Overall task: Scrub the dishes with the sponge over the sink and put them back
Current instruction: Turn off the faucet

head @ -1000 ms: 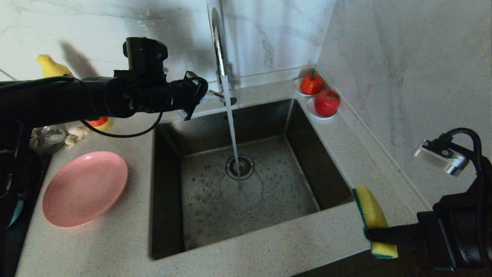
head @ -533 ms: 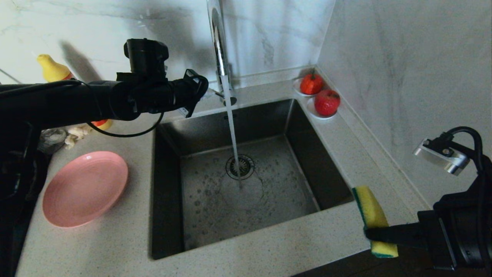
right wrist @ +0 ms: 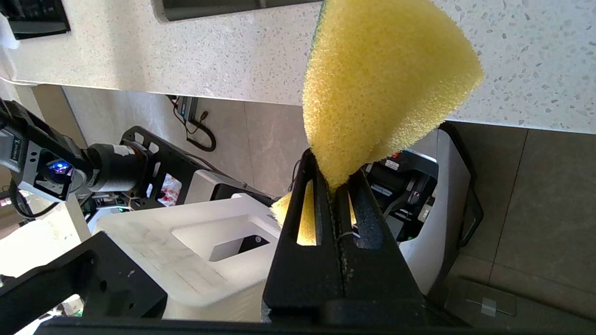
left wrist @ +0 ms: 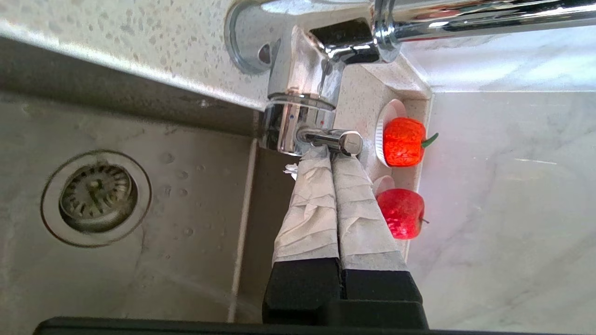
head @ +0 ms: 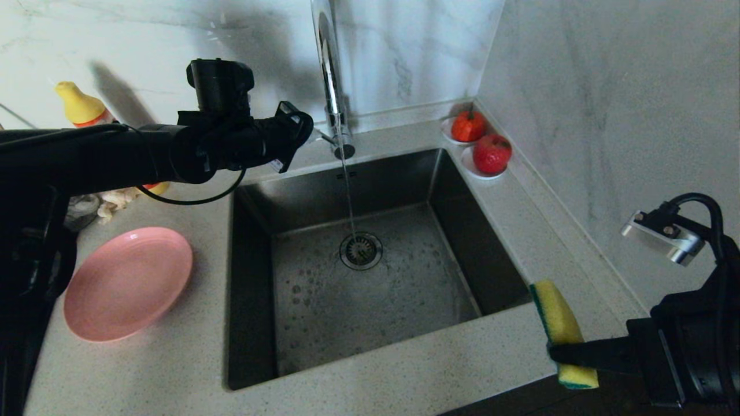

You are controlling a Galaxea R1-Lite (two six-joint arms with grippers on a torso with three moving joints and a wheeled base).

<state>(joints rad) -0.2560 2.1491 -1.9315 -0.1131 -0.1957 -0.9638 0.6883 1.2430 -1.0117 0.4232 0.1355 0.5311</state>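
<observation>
The pink plate lies on the counter left of the sink. My left arm reaches across to the chrome tap. The left gripper is shut, with its white-wrapped fingertips against the tap's lever and nothing held. A thin thread of water falls onto the drain strainer. The right gripper is shut on the yellow sponge, which it holds upright off the sink's front right corner, green layer facing the sink.
Two red fruits on white saucers sit at the back right corner of the counter. A yellow bottle and some clutter stand at the back left. The marble wall runs close along the right side.
The water has thinned from a full stream to a trickle. My left gripper stays at the tap lever, the wrist barely turned. The right arm and sponge have not moved.
</observation>
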